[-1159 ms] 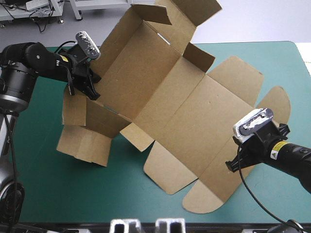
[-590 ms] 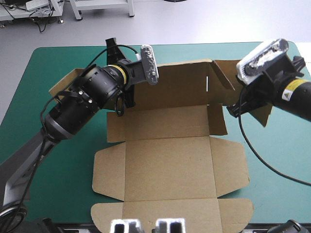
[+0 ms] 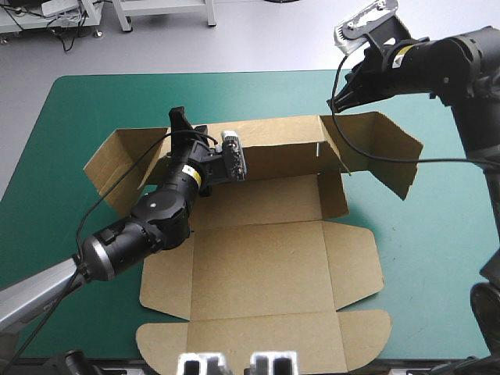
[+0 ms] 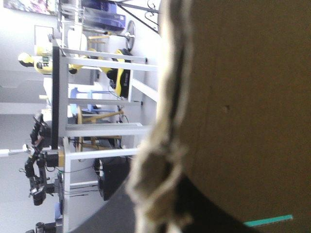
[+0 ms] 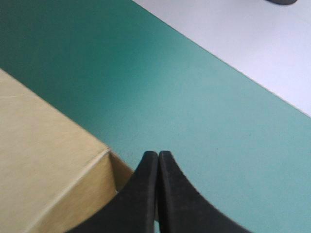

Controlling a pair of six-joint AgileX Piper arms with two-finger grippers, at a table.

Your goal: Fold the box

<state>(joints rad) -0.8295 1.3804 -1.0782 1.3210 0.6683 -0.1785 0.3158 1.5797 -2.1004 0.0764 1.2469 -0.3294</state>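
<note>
The brown box [image 3: 266, 266] lies open on the teal-green cover, its lid panel flat toward the front edge and its rear wall raised. Side flaps splay out at both ends of that wall. My left gripper [image 3: 183, 125] sits at the rear wall's top edge and is shut on it. In the left wrist view the board [image 4: 243, 97] fills one side, with its cut edge running close along the gripper. My right gripper [image 3: 337, 105] hovers just above the wall's right corner. It is shut with nothing held, and the box corner [image 5: 43, 160] lies beside its tip [image 5: 158, 154].
Bare teal-green cover [image 3: 437, 258] lies to the right of the box and behind it, up to the table's far edge [image 3: 234, 74]. The left arm's forearm crosses the box's left side flap.
The box, earlier tilted and turned, now lies square with its rear wall up. The left arm has shifted at about the same height at that wall. The right gripper has risen and moved back toward the right corner.
</note>
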